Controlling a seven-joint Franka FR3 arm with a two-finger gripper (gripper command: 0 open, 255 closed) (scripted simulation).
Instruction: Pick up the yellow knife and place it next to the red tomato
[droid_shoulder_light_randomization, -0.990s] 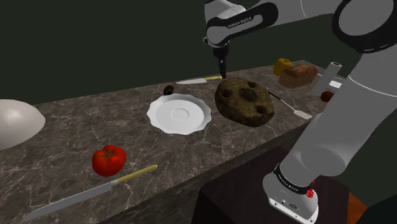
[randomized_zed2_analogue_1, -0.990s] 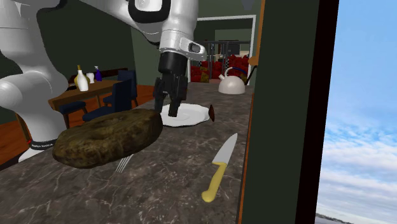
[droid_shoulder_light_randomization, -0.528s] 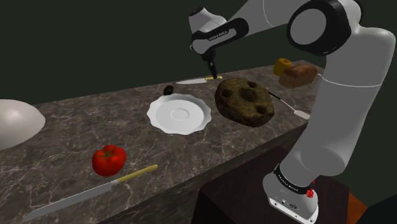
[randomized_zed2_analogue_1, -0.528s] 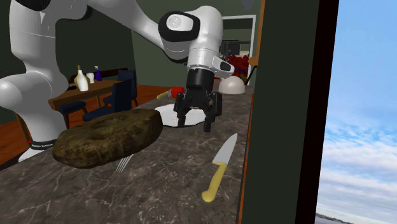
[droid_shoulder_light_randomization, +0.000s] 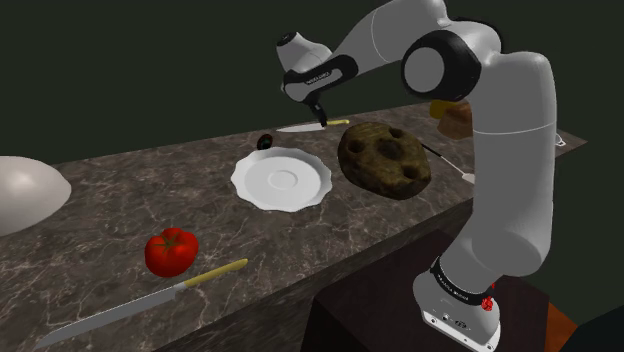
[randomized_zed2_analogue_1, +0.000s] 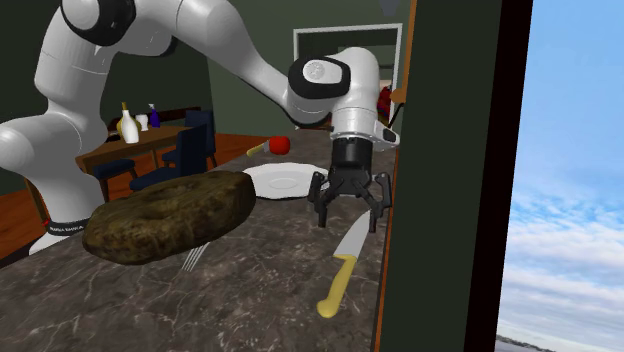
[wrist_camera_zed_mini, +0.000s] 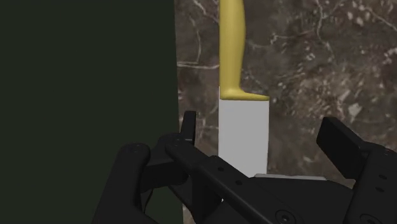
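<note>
On the dark marble counter (droid_shoulder_light_randomization: 120, 215), the white arm (droid_shoulder_light_randomization: 510, 150) reaches over to the far edge, where a dark wall (wrist_camera_zed_mini: 83, 76) rises. Nearest the stand sits a lumpy brown loaf (droid_shoulder_light_randomization: 385, 158), with a white plate (droid_shoulder_light_randomization: 282, 180) just beside it. Well off at the other end is the red tomato (droid_shoulder_light_randomization: 171, 251), and a longer knife (droid_shoulder_light_randomization: 130, 312) lies near it.

My target, the yellow-handled knife (randomized_zed2_analogue_1: 345, 262), lies flat along the far edge close to the wall. It is well apart from the tomato, with the plate between them. The gripper (randomized_zed2_analogue_1: 350, 215) hangs over its blade, fingers (wrist_camera_zed_mini: 340, 143) spread wide and holding nothing.

From the wrist, I see the blade run straight out between them, nearer the wall-side finger, with the handle pointing away. The fingers therefore stand across the knife's length. I judge a straight drop and squeeze should catch the blade, though the wall leaves that finger little room.
</note>
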